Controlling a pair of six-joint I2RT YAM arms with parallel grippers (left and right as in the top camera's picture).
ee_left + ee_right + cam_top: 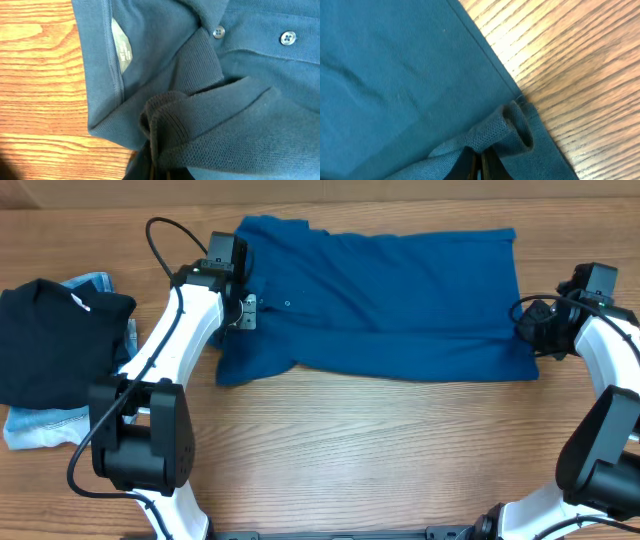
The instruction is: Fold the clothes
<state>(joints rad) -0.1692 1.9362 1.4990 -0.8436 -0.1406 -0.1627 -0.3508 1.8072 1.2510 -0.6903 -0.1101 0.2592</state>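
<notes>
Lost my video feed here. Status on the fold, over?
Left gripper shut on blue shirt at collar end, right gripper shut on hem corner. Shirt partly folded, gripped edge held off table. Black garment, jeans apart at left.

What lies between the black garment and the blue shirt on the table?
In the overhead view, the left arm crosses bare table between the black garment and the blue shirt.

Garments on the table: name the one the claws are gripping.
The blue shirt, partly folded and held up at the claws: the left claw pinches its collar, the right claw its hem corner. The black garment and jeans lie piled apart, ungripped.
</notes>
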